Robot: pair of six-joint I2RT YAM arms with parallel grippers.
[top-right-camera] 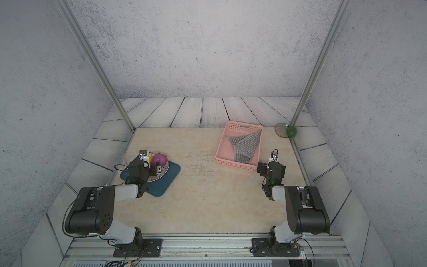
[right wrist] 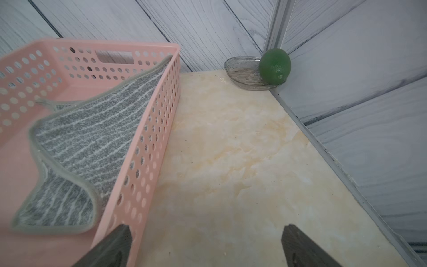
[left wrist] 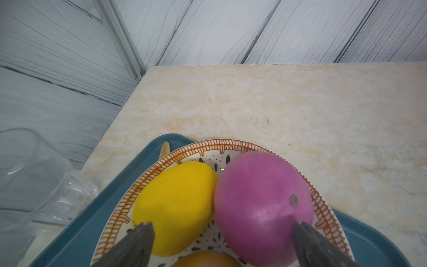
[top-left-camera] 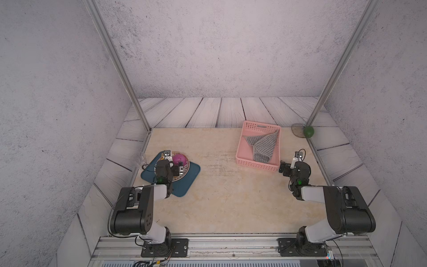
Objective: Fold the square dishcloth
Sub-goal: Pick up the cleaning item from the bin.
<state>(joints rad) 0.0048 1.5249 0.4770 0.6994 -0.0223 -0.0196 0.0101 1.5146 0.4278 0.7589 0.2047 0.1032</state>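
Dishcloth (top-left-camera: pixel 262 145) lies rumpled inside the basket (top-left-camera: pixel 256 165), one edge up its wall: likely needs lifting out. Right pincer (right wrist: pixel 206 227), released, empty, just beside the basket; left pincer (left wrist: pixel 223 225), released, well apart.

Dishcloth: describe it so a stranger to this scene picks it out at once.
On the beige table, find the pink basket at the far right. The dishcloth lies rumpled inside it, against its right wall. It is soft grey with thin whitish stripes, while the basket is plain pink and the nearby fruit is green.
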